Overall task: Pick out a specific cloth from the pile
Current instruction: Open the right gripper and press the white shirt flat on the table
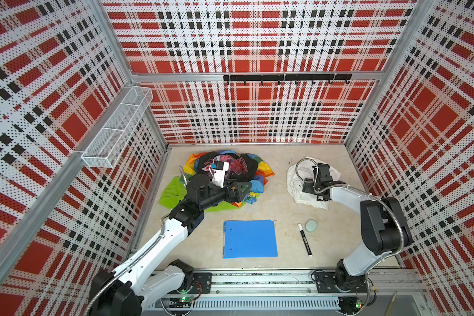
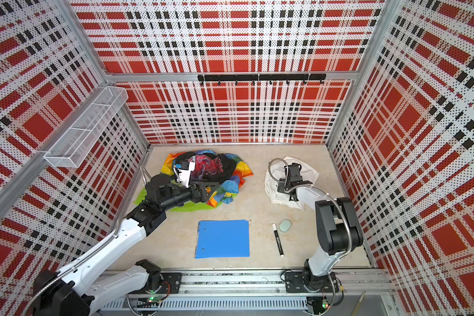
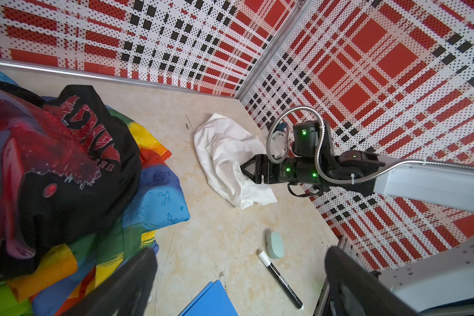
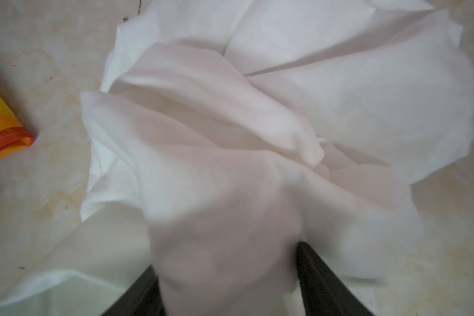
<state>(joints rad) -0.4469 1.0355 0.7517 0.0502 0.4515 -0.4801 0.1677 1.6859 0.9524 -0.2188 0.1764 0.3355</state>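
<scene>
The cloth, plain white and crumpled, lies on the table at the back right, apart from the pile. My right gripper sits low over it. In the right wrist view a thick bunch of the cloth fills the gap between its fingers, so the right gripper is shut on it. The pile at the back left holds a black red-printed garment, a rainbow cloth and a lime green cloth. My left gripper hovers open and empty over the pile's near edge.
A blue folder lies at the front middle. To its right are a black marker and a pale green oval piece. A wire basket hangs on the left wall and a black hook rail on the back wall.
</scene>
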